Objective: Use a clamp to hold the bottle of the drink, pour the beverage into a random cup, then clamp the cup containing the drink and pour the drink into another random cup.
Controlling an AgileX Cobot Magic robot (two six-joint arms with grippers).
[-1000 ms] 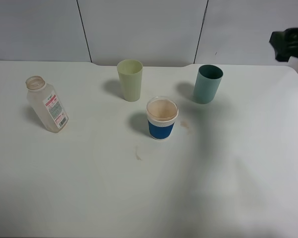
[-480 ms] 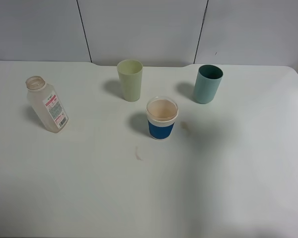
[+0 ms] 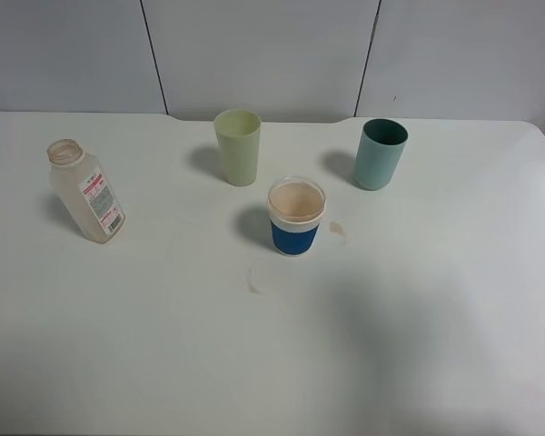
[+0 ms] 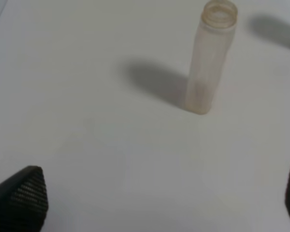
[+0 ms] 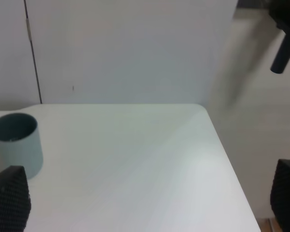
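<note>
An uncapped clear bottle [image 3: 85, 193] with a red-and-white label stands at the table's left; it also shows in the left wrist view [image 4: 209, 57], looking empty. A blue-sleeved paper cup [image 3: 296, 216] holding pale drink stands mid-table. A pale green cup [image 3: 238, 146] and a teal cup [image 3: 380, 153] stand behind it; the teal cup shows in the right wrist view [image 5: 17, 143]. Neither gripper shows in the exterior view. My left gripper [image 4: 159, 200] is open, well short of the bottle. My right gripper [image 5: 147, 203] is open and empty, to the right of the teal cup.
Small brownish spill marks lie on the white table beside the blue cup [image 3: 338, 230] and in front of it [image 3: 253, 282]. The table's right edge and far corner [image 5: 208, 113] are near my right gripper. A grey panelled wall [image 3: 272, 54] stands behind.
The right arm, seen at the far right edge a second ago, has left the exterior view. The bottle and cups have not moved.
</note>
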